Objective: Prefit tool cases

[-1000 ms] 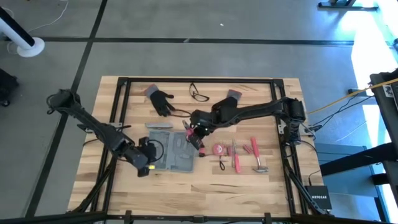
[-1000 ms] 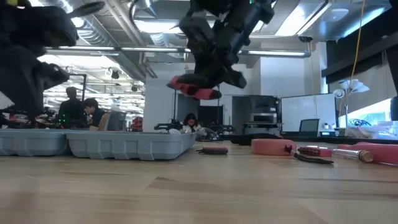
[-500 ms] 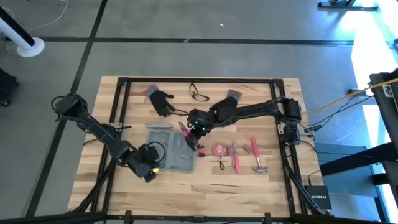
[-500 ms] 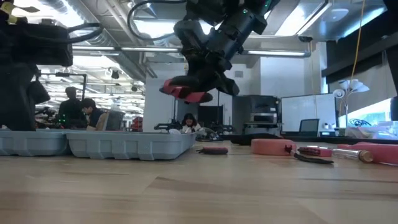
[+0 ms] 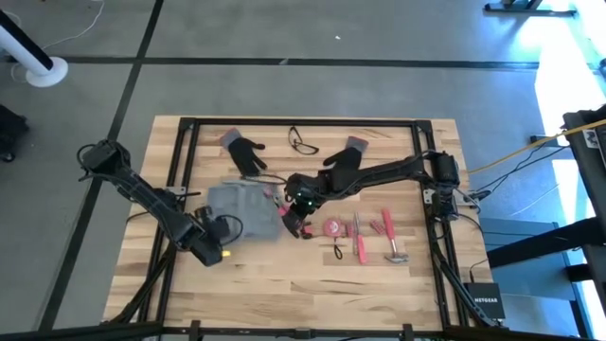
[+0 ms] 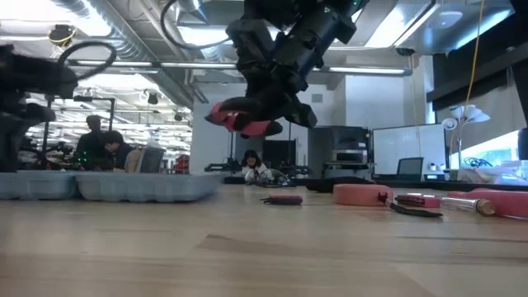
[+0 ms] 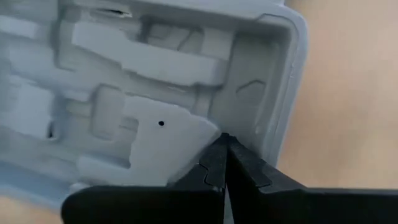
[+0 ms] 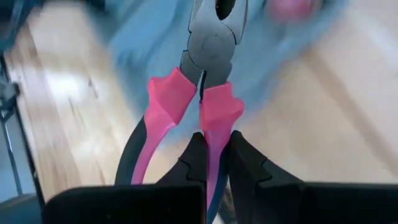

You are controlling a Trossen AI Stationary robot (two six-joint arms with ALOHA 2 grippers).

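The tool case, a flat blue-grey tray with moulded recesses, lies open side up on the wooden desk, left of the desk's middle; the low view shows it resting flat on the boards. The left hand is at the case's near left corner, its two dark fingers pressed together with nothing between them, their tips right at the case's inner wall beside a corner. The right hand hangs above the desk at the case's right edge, closed on one pink handle of a pair of pliers; the steel jaws point away from the wrist toward the case, and in the low view the pliers are clear of the surface. To the right of the right hand lie a pink tape measure, a pink-handled screwdriver and a hammer. On the far side are two black gloves and a pair of safety glasses.
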